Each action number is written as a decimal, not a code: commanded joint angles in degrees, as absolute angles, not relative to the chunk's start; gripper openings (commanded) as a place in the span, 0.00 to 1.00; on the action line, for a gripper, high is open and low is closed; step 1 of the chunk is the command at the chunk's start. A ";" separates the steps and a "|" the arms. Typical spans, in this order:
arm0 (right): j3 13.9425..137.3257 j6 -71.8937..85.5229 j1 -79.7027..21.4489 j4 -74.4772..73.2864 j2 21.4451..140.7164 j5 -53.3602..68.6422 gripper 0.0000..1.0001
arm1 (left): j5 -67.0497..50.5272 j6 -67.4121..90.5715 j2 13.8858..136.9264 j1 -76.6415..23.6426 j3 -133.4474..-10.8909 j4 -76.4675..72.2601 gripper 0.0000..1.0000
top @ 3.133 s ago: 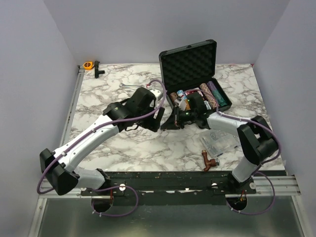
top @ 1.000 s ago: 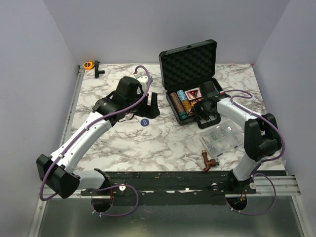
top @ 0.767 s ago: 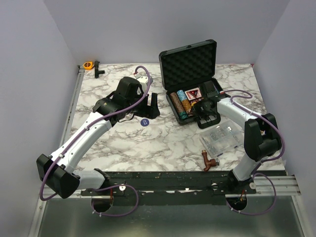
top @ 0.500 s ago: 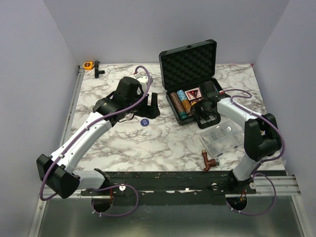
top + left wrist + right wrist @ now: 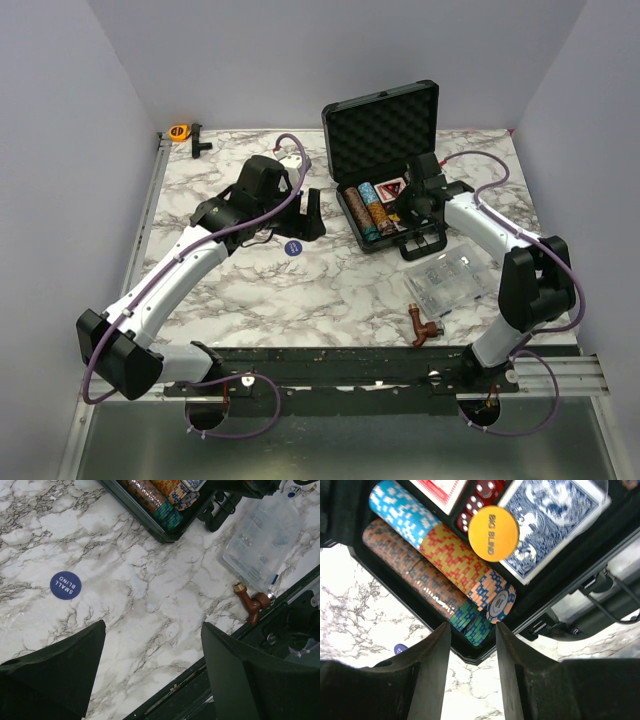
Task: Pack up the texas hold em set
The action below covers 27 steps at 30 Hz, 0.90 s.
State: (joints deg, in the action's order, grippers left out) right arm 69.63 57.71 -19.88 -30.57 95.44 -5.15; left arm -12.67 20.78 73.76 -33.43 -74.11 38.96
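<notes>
Case [image 5: 385,130] stands open at the back of the table [image 5: 330,290]. The right wrist view shows the yellow disc [image 5: 493,533] lying on the blue deck [image 5: 555,515] inside it, with the right gripper [image 5: 472,630] jaws spread and empty. The left wrist view shows the blue disc [image 5: 65,584] on the table, with the left gripper [image 5: 152,630] jaws spread and empty.

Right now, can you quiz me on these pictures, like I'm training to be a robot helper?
1. True or false: the blue disc lies on the table, outside the case.
2. What colour is the BIG BLIND disc? A yellow, B green, C white.
3. Which gripper hangs over the case?
Key: 1 true. 2 A. 3 the right gripper.
</notes>
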 commanded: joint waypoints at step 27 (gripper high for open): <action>71.62 50.70 -19.51 -29.08 101.38 -3.59 0.28 | -16.17 20.92 74.62 -31.86 -72.85 36.91 0.77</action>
State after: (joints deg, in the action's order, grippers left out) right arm 72.99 49.08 -19.77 -32.51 99.13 -5.93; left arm -15.05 20.84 74.76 -32.29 -73.23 38.24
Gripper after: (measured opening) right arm 0.299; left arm 0.766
